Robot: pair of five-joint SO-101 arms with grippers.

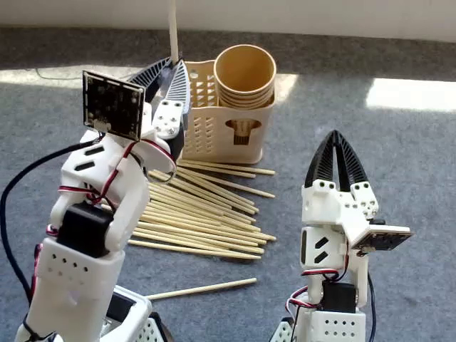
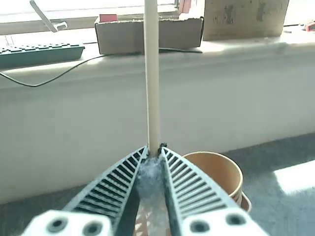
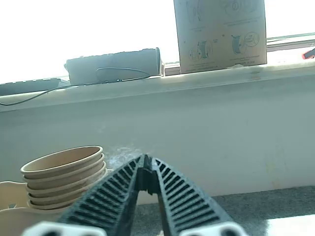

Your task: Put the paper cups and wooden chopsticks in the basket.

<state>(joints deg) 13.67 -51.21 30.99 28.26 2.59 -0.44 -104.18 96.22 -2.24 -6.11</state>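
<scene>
One wooden chopstick (image 2: 151,73) stands upright, pinched at its lower end between the tips of the left gripper (image 2: 153,150), which hangs over the end of the basket (image 1: 206,121) nearest the left arm (image 1: 85,228). I cannot see the stick's top, which runs out of the picture in both the high view and the left wrist view. Its bottom tip is buried between the closed fingers.

Inside the basket, at the end away from that gripper, sits a nested stack of paper cups (image 1: 244,71), mouth up and rising above the rim. I can see several rims stacked one under another, but I cannot count them surely, since the basket wall hides the lower part.

In front of the basket, a loose pile of chopsticks (image 1: 206,214) lies flat on the grey carpet (image 1: 413,178), starting just beside the basket's base. The left arm covers the pile's near end, so I cannot tell how far it runs. Farther from the basket than the pile, a lone chopstick (image 1: 206,288) lies by itself.

Off to the basket's cup side and apart from it, the right gripper (image 1: 335,139) points upward with its fingers pressed together on nothing.
</scene>
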